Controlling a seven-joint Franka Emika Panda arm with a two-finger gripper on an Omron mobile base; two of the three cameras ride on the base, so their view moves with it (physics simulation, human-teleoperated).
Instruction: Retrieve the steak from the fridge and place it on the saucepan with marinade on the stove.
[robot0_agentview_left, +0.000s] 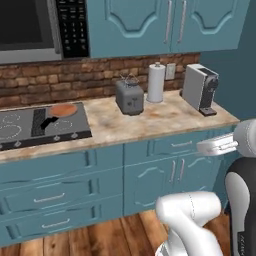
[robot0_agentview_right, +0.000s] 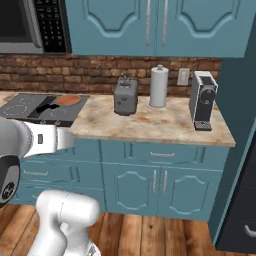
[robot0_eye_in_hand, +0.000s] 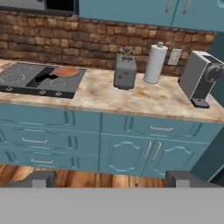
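Three views facing the counter (robot0_agentview_left: 165, 117)
Base views flank it from left and right; hand view looks level; all share the toaster (robot0_eye_in_hand: 125, 71).

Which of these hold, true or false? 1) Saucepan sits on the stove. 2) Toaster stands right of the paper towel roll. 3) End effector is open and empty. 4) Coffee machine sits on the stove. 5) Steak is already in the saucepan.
1) True: the saucepan rests on the stove.
2) False: the toaster stands left of the paper towel roll.
3) True: the end effector has its fingers wide apart with nothing between them.
4) False: the coffee machine sits on the counter, at the far end from the stove.
5) False: the saucepan's copper inside is bare.
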